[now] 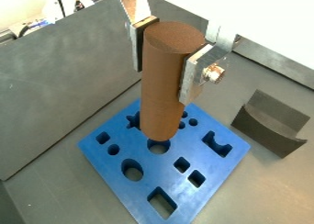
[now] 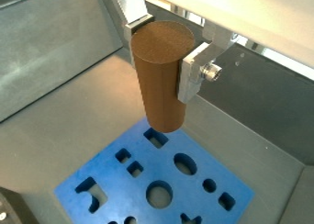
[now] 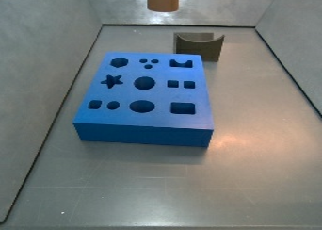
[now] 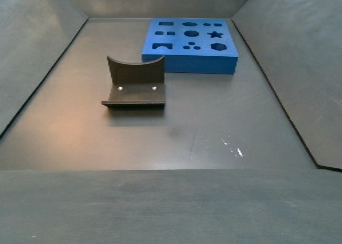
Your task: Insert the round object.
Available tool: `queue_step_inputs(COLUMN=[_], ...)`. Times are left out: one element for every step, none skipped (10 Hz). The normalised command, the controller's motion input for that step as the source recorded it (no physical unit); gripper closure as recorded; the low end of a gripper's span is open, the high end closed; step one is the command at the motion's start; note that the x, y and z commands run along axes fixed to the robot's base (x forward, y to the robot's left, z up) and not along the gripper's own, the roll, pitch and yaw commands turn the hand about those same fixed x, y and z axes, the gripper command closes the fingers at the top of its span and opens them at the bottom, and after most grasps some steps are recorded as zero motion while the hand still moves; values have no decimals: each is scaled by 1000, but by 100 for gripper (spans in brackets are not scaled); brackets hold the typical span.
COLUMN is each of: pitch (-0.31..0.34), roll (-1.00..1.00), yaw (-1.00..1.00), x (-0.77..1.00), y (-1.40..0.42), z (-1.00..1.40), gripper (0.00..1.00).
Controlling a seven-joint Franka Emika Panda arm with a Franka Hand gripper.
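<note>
End effector (image 1: 164, 51) grips the round object (image 1: 163, 81) (upright).

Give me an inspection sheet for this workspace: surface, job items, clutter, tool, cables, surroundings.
Surface: grey floor, bare apart from the items below.
Job's things: brown round peg upright, held in the air above the blue block; not yet in any hole. The block lies flat, its shaped holes open.
Clutter: dark block with a curved cutout, apart from the blue block.
Grippers: tool above the block, shut on the peg, silver fingers on both sides.
Cables: a black one seen.
Surroundings: grey walls around the floor.
</note>
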Motion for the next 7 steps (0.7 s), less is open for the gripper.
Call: queue_step_inputs(pitch=[-111, -124, -137, -134, -147, -209, -227], roll=[464, 436, 386, 326, 224, 111, 37], yaw=[-57, -26, -3, 0, -31, -37, -54], x=[-194, -200, -200, -209, -189, -194, -197], y=[114, 74, 17, 0, 0, 0, 0], z=[-443, -491, -571, -671, -771, -794, -820], gripper=[100, 100, 100, 100, 100, 100, 100])
